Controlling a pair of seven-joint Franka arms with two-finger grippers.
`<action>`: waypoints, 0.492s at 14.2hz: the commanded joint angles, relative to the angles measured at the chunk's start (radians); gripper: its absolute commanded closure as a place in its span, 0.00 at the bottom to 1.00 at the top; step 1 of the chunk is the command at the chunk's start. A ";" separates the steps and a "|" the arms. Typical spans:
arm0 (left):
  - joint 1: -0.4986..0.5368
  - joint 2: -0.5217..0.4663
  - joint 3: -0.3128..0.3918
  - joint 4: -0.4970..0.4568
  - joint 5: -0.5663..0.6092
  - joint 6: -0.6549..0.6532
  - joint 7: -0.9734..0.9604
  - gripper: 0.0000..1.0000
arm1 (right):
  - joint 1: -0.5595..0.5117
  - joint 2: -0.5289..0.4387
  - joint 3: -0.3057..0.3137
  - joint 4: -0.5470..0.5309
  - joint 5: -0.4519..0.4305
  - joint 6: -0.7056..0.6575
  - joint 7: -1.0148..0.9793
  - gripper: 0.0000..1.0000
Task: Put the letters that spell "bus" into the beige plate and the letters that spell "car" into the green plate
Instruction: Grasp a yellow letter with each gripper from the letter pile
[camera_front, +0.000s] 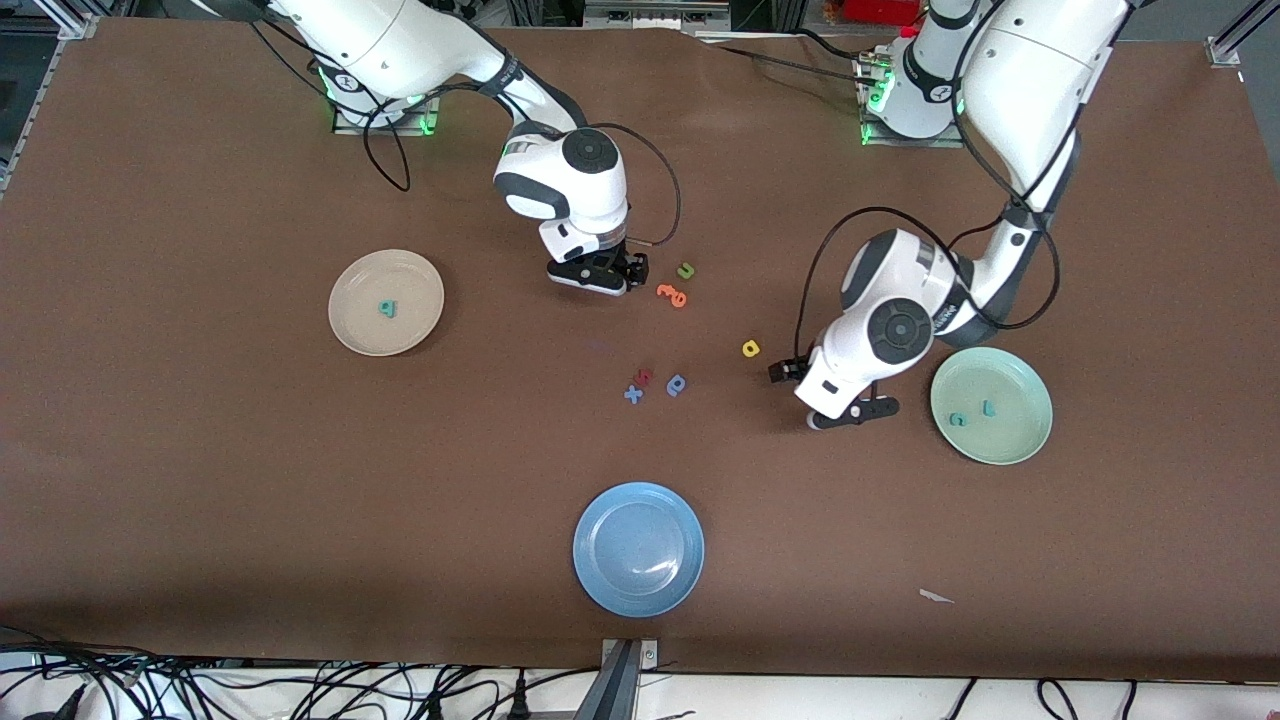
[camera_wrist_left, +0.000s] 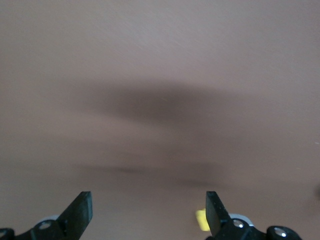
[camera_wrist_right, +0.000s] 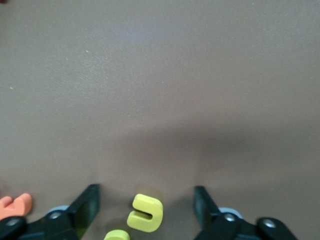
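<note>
left gripper (camera_front: 848, 413): fingers wide apart, holding nothing, beside the green plate (camera_front: 1030, 440)
right gripper (camera_wrist_right: 146, 202): fingers apart around the yellow u (camera_wrist_right: 145, 214), not gripping it
beige plate (camera_front: 350, 325): held a teal letter (camera_front: 387, 309)

We count three plates: one beige plate (camera_front: 358, 322), one green plate (camera_front: 1012, 442), one blue plate (camera_front: 640, 552). Letters by colour:
- teal letters (camera_front: 387, 308) (camera_front: 958, 419) (camera_front: 990, 407): three
- yellow letters (camera_front: 751, 348) (camera_wrist_right: 145, 214) (camera_wrist_right: 117, 235): three
- blue letters (camera_front: 633, 394) (camera_front: 677, 385): two
- green letter (camera_front: 686, 270): one
- dark red letter (camera_front: 645, 376): one
- orange letters (camera_front: 672, 294): seemingly two
</note>
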 joint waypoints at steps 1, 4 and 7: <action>-0.057 -0.013 0.013 -0.060 -0.012 0.083 -0.111 0.00 | 0.013 0.017 -0.010 -0.001 -0.025 -0.003 0.030 0.28; -0.100 -0.006 0.017 -0.062 -0.009 0.117 -0.198 0.01 | 0.013 0.017 -0.010 -0.003 -0.025 -0.003 0.030 0.50; -0.124 -0.003 0.018 -0.109 0.000 0.206 -0.227 0.05 | 0.013 0.012 -0.010 -0.009 -0.025 -0.003 0.019 0.65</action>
